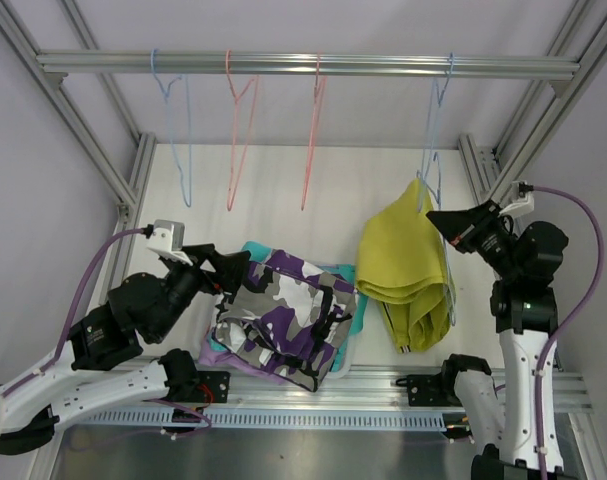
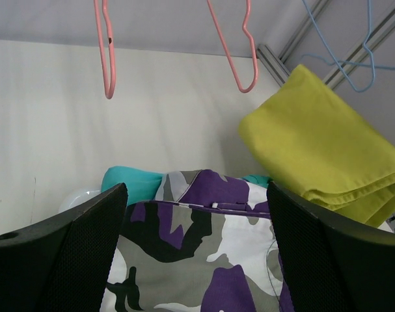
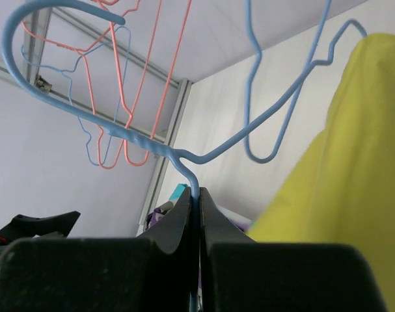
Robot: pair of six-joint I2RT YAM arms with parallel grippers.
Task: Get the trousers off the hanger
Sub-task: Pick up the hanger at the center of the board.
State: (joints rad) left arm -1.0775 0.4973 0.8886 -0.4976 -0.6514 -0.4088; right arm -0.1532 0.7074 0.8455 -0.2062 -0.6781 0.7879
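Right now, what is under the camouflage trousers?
Under the camouflage trousers, teal trousers show at the far edge and lilac cloth at the near-left corner. Whatever else lies beneath is covered.

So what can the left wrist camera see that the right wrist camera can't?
Only the left wrist camera: the left gripper wide open over the camouflage trousers, which fill the lower middle of the view. Only the right wrist camera: the right gripper pinched shut on the wire of the blue hanger. Both: the yellow trousers, that blue hanger and the pink hangers. The right wrist camera catches just a sliver of the pile.
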